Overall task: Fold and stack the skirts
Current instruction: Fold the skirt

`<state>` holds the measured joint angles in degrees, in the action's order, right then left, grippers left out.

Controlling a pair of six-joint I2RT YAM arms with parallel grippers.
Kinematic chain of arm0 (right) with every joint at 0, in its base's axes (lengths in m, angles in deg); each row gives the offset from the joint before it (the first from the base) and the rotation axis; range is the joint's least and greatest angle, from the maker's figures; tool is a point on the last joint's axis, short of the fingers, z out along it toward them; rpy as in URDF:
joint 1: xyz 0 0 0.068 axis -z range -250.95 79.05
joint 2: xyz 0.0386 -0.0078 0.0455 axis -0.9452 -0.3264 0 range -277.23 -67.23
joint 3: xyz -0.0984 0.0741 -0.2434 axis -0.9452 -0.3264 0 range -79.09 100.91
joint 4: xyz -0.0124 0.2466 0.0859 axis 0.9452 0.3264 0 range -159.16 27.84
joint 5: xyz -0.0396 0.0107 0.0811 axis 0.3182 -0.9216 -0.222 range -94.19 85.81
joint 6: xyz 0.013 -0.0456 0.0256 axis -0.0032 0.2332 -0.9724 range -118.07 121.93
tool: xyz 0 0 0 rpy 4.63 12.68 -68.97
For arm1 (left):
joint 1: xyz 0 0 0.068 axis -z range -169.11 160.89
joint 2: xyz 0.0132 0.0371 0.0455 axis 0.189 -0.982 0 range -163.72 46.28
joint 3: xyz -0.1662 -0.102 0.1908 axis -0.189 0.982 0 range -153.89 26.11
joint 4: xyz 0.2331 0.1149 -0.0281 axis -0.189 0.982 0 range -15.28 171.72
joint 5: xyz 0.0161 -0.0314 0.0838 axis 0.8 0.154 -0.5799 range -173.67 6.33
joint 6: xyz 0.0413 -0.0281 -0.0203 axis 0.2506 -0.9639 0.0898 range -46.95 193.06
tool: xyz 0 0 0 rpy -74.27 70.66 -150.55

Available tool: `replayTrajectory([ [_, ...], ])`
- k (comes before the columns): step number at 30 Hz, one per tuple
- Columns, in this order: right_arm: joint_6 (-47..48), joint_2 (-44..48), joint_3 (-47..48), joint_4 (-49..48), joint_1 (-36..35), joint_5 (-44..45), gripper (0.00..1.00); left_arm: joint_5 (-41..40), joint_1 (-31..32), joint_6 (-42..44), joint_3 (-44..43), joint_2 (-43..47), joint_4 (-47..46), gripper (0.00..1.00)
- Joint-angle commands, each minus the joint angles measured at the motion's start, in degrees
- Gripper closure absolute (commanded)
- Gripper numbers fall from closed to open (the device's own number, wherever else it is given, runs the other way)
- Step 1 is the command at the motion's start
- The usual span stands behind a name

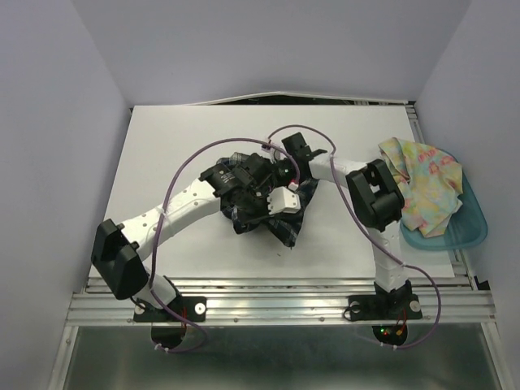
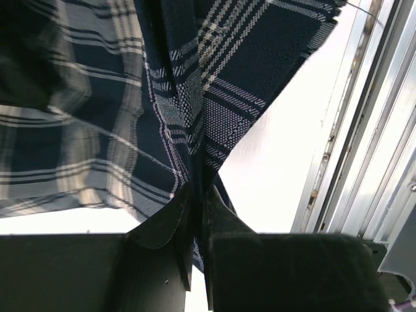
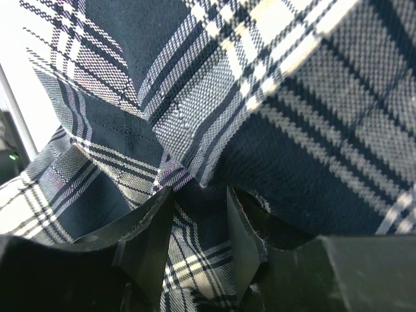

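The dark plaid skirt point(image 1: 280, 221) hangs bunched at mid-table between both arms, lifted off the white surface. In the left wrist view my left gripper point(image 2: 197, 195) is shut on a fold of the plaid skirt point(image 2: 221, 78), which fans out above the fingers. My right gripper point(image 3: 200, 195) has its fingers apart, pressed into the plaid skirt point(image 3: 292, 104), with cloth lying in the gap between them. The pastel flowered skirt point(image 1: 422, 183) lies crumpled at the right, away from both grippers.
A translucent teal bin point(image 1: 470, 231) sits at the table's right edge under the flowered skirt. The metal rail point(image 2: 364, 130) of the table's near edge runs some way off from the left gripper. Purple cables loop over both arms.
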<state>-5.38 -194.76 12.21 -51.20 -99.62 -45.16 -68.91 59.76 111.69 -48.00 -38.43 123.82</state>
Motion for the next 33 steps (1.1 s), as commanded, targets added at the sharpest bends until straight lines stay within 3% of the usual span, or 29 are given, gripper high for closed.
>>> replayTrajectory([
  [1, 2.74, 3.68, -8.24, -0.99, -6.04, 0.72, 0.56, 1.5, -0.35, 0.21, -7.45, -0.1, 2.84, 1.0],
  [6, 2.39, 7.28, -13.87, -1.52, -9.39, -1.04, 0.56, -0.09, -1.92, 2.15, -10.18, -2.3, 3.1, 1.0],
  [11, 2.91, 12.64, -15.55, 0.31, -10.89, -1.57, 0.54, 3.51, -3.42, 4.43, -9.75, -3.45, 4.6, 1.0],
  [19, 6.69, 11.16, 1.38, 8.93, -5.27, 4.75, 0.36, 11.95, -3.42, 8.13, -1.49, -0.11, 6.97, 1.0],
  [25, 6.52, 3.62, 14.57, 9.11, -3.33, 5.73, 0.35, 16.25, -3.33, 9.44, -0.51, 1.47, 8.55, 1.0],
  [33, 6.16, -6.77, 18.47, 8.94, -3.33, 0.99, 0.34, 19.42, -3.33, 9.27, -4.45, -0.36, 11.01, 1.0],
])
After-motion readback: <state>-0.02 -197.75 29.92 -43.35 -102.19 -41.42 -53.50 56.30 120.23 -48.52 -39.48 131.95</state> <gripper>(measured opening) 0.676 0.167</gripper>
